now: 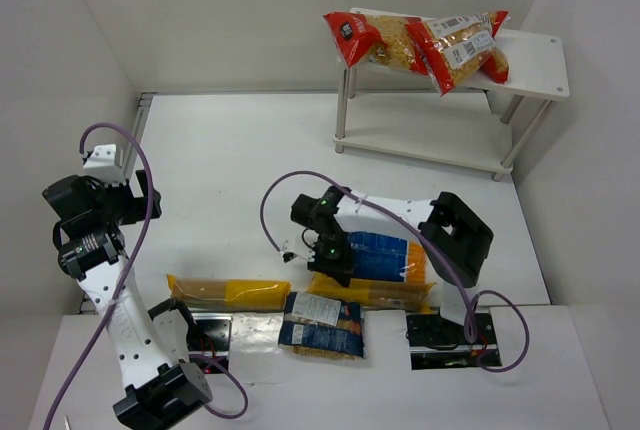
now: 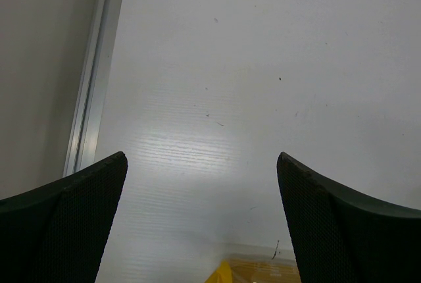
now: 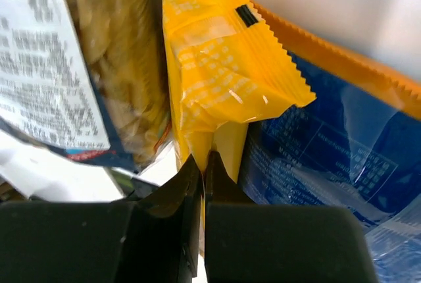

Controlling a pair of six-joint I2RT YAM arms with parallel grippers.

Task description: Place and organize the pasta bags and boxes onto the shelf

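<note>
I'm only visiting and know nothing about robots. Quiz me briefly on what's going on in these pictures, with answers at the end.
1. How many red-ended bags lie on the top board of the shelf?
2. What is the right gripper pinching? A: a red-ended bag. B: the end of a yellow spaghetti pack. C: nothing.
3. True or false: the left gripper is holding a pack.

Key: 1: three, one mostly hidden under another. 2: B. 3: false; it is open above the bare table.
</note>
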